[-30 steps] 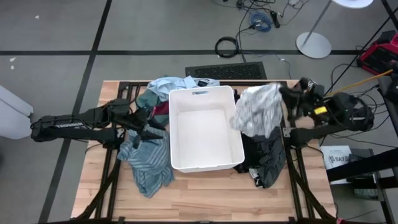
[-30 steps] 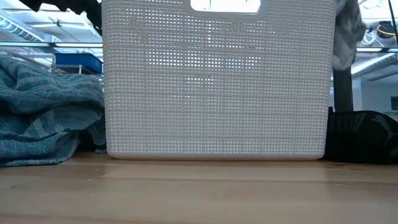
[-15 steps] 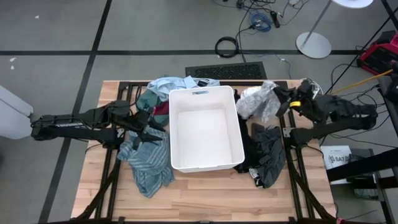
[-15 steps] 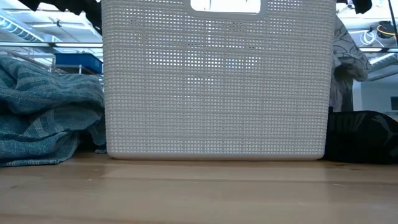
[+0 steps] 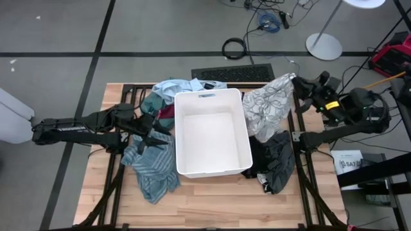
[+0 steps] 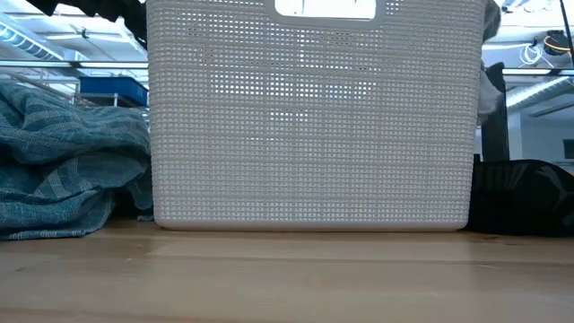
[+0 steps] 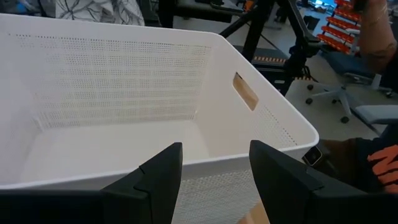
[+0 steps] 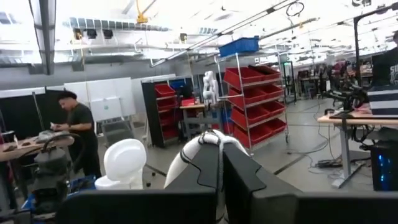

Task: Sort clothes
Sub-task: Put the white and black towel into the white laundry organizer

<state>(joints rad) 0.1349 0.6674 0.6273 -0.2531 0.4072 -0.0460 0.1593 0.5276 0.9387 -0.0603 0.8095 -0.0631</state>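
High view, straight down on the wooden bench: white bin at centre; right pincer raised beyond the bin's far right corner, clamped on a corner of the white-grey patterned garment, which hangs down toward the dark grey and black heap beside the bin's right wall. Left pincer at the bin's left wall, fingers spread and holding nothing, above the teal striped garment; light blue garment and a dark red one bunched at the bin's far left corner. Low view, level across the bench: perforated bin wall filling the middle, teal striped cloth to one side, black cloth to the other; neither pincer's fingertips visible. Left wrist view only: bare bin interior between two parted dark fingers. Right wrist view only: fingers pressed together with pale fabric pinched between, and a person in the room behind.
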